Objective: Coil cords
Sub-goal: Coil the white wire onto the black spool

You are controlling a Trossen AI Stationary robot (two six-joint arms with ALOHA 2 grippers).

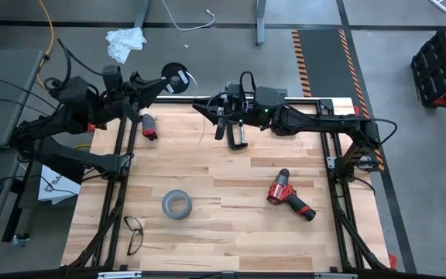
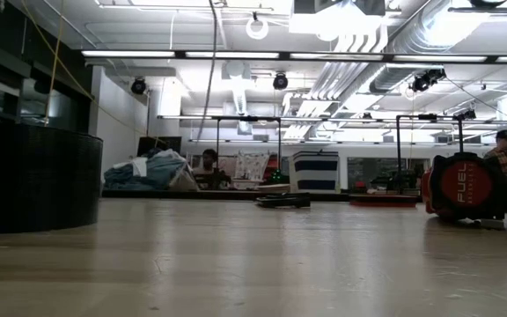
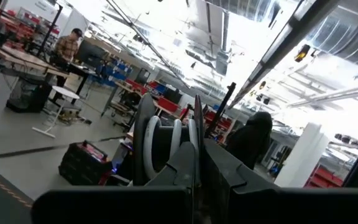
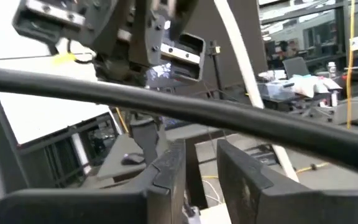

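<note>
Up past the far edge of the desk (image 1: 231,167), the left pincer (image 1: 170,82) is clamped on the cord's small black round disc (image 1: 174,78), with thin white cable (image 1: 186,80) wound on it and a short white end sticking out beside it. From the left wrist, the disc (image 3: 146,146) stands edge-on between the two dark fingers (image 3: 219,168), with white turns of cable (image 3: 178,144) showing on its rim. The right pincer (image 1: 205,108) sits just beside the left one, over the desk's far edge; its fingers (image 4: 166,171) stand slightly apart with a narrow gap, holding nothing I can make out. Farther from both pincers, toward the near side of the desk, lie a grey tape roll (image 1: 176,204), a red drill (image 1: 289,198) and a pair of glasses (image 1: 133,233). No containers can be made out on the desk.
</note>
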